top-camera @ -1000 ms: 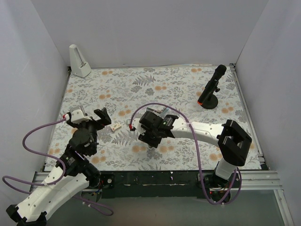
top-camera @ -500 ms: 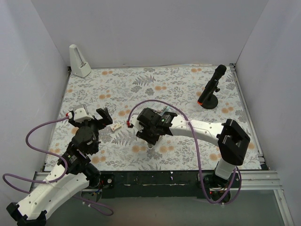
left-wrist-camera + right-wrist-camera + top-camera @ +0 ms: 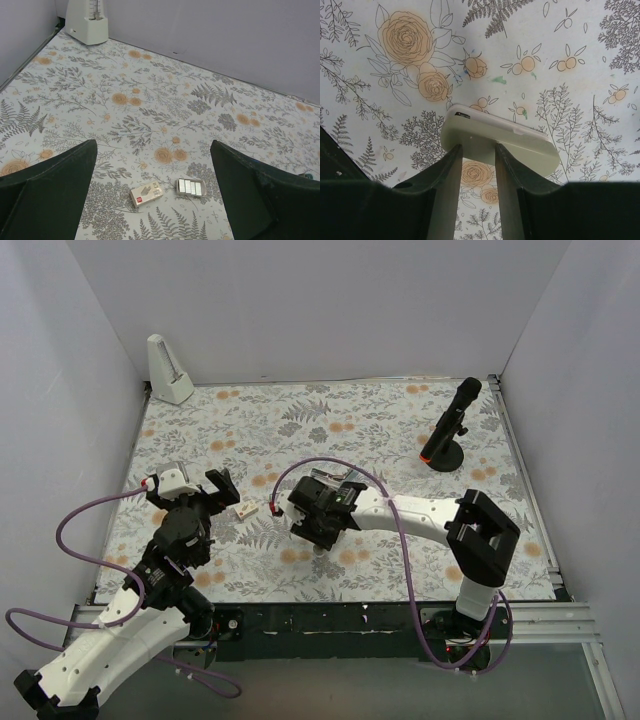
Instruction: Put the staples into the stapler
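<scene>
Nearest, the left arm's fingers [image 3: 55, 185] are spread wide above the floral surface [image 3: 165, 95]. Just beyond lie the staple box [image 3: 147, 194] and the grey staple block [image 3: 190, 187], side by side. Farther right, the right arm's fingers [image 3: 445, 190], narrowly parted, meet the pale stapler [image 3: 520, 145] lying on the surface; whether they grip it cannot be told. A white metronome [image 3: 168, 370] stands in the far-left corner.

A table covered in a cloth [image 3: 380, 430] printed with grey ferns and orange flowers fills the middle of the top view. Plain white walls close it in: back wall [image 3: 320, 310], left wall [image 3: 50, 390], right wall [image 3: 590, 390]. A silver rail [image 3: 522, 475] runs along its right edge. A white metronome [image 3: 168, 370] stands upper left and a black stand-mounted device [image 3: 447, 430] upper right. The light is even and soft.
</scene>
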